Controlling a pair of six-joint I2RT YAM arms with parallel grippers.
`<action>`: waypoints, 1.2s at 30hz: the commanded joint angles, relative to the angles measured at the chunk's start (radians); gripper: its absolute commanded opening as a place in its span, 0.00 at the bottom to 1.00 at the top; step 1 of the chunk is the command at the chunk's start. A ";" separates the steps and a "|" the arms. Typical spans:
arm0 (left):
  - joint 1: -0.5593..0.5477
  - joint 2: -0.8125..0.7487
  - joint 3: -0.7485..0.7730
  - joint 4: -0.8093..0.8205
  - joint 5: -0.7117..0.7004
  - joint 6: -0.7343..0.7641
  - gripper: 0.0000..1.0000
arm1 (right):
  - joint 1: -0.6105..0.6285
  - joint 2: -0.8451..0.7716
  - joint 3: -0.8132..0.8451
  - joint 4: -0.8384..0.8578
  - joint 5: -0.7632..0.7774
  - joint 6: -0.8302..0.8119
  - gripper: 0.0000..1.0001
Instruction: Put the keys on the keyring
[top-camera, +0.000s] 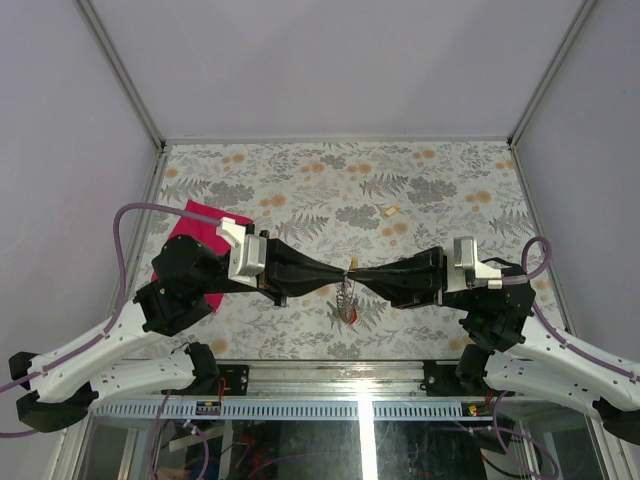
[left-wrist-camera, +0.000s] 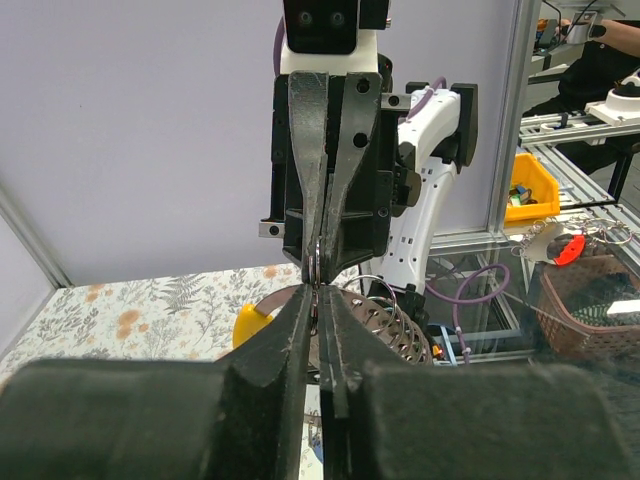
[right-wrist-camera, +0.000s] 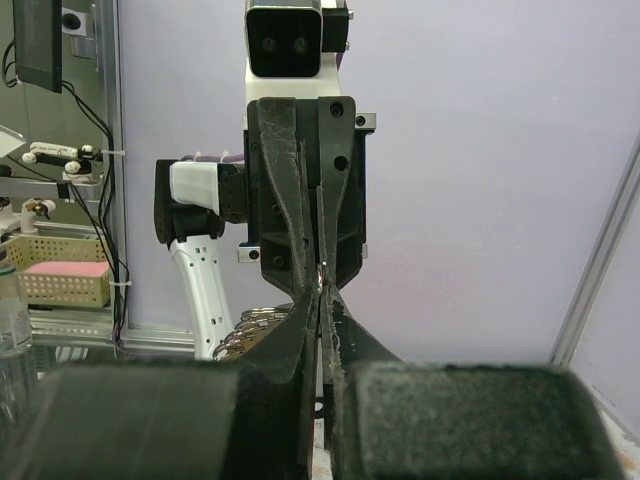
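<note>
Above the tabletop (top-camera: 300, 180), the left hand (left-wrist-camera: 318, 318) and right hand (left-wrist-camera: 322, 258) meet tip to tip, both pressed together: the left on the keyring (left-wrist-camera: 385, 318), the right seemingly on a key (left-wrist-camera: 314, 272). The ring looks light, stiff and slick, and is best pinched across its coil. Only the top view shows it dangling clear and a loose key (top-camera: 392, 210) lying beyond; the wrist views show the pinch.

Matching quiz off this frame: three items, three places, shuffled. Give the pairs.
Items:
1. keyring
2. loose yellow key
3. pink cloth

Places:
A. lying alone on the table, beyond both arms
B. at the table's left side, partly under the left arm
C. hanging where the left gripper and right gripper meet

Pairs: 1-C, 2-A, 3-B
</note>
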 joint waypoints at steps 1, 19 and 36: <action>-0.004 0.005 0.007 0.058 0.013 -0.003 0.11 | 0.001 -0.004 0.042 0.066 -0.021 -0.002 0.00; -0.003 0.011 0.017 0.049 0.027 -0.005 0.00 | 0.001 0.000 0.046 0.025 -0.023 -0.022 0.01; -0.004 0.207 0.465 -0.852 -0.192 0.210 0.00 | 0.001 -0.070 0.326 -0.851 0.164 -0.274 0.40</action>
